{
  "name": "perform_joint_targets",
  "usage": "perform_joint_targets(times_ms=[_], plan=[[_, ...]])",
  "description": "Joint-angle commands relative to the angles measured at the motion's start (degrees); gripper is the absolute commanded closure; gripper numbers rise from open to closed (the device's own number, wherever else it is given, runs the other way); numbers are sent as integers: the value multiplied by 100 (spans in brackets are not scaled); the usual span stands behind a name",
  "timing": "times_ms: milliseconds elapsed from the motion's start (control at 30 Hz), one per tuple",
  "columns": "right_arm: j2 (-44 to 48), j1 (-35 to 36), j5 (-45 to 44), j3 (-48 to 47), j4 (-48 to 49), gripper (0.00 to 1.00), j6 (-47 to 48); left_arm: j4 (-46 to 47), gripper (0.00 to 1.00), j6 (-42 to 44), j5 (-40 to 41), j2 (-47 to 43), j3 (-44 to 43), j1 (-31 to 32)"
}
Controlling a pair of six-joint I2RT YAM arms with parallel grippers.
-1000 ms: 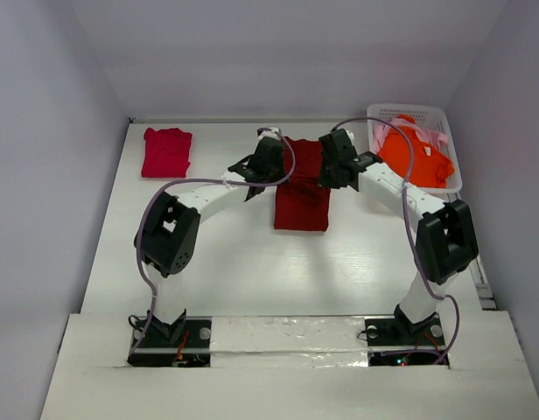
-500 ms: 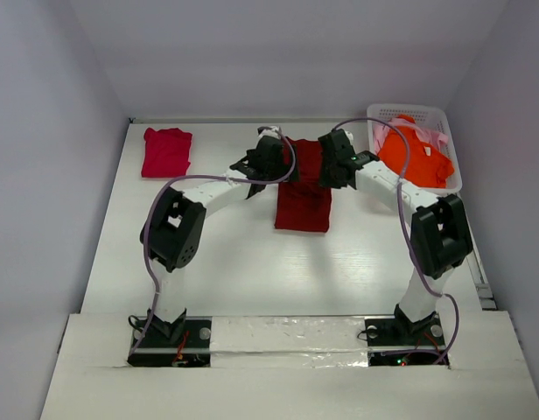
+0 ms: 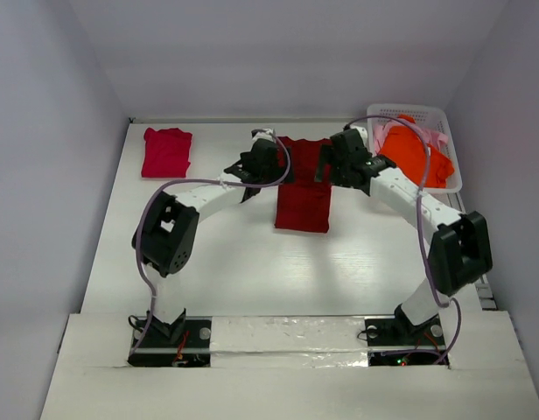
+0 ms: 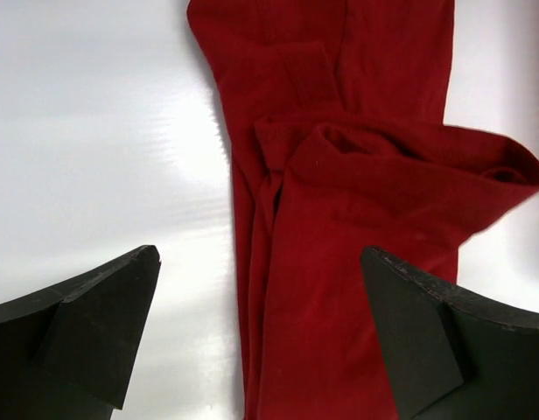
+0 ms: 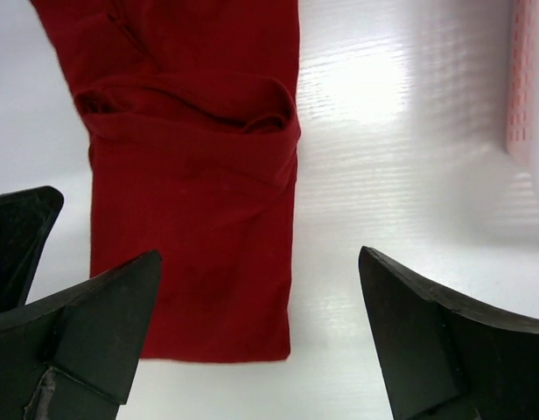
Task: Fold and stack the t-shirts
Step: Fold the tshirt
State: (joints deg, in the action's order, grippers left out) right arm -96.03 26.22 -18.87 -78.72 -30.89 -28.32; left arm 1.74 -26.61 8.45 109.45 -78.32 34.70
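The dark red shirt (image 3: 303, 185) lies folded in a long strip on the table (image 3: 208, 262). The left gripper (image 4: 259, 262) and right gripper (image 5: 259, 258) hang above it, wide open, holding nothing. It looks soft and floppy, so pinch its corners

No writing I can read in any view. Dark red t-shirt (image 4: 357, 219): plain cloth, no print or tag legible. Crimson t-shirt (image 3: 166, 151): same. White basket (image 3: 427, 110): no label legible.
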Motion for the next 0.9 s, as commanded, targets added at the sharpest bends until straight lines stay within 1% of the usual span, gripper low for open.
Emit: perform_joint_targets(times_ms=[0, 167, 233, 333, 467, 700, 867], plan=[[531, -29, 243, 417, 189, 0, -86, 152, 1, -107, 78, -731, 273, 37], [963, 392, 323, 936, 93, 0, -235, 2, 1, -291, 174, -1205, 738, 213], [1120, 672, 332, 1155, 92, 0, -358, 28, 1, -345, 210, -1451, 915, 396], [1183, 945, 428, 1358, 119, 0, -534, 72, 1, -494, 228, -1663, 1266, 546], [1253, 1078, 490, 1534, 172, 0, -701, 90, 1, -617, 254, -1760, 1565, 652], [1446, 1078, 499, 1886, 224, 0, -860, 2, 1, -688, 342, -1813, 1610, 767], [1359, 1237, 323, 1817, 93, 2, -720, -112, 1, -758, 447, -1839, 1636, 767]])
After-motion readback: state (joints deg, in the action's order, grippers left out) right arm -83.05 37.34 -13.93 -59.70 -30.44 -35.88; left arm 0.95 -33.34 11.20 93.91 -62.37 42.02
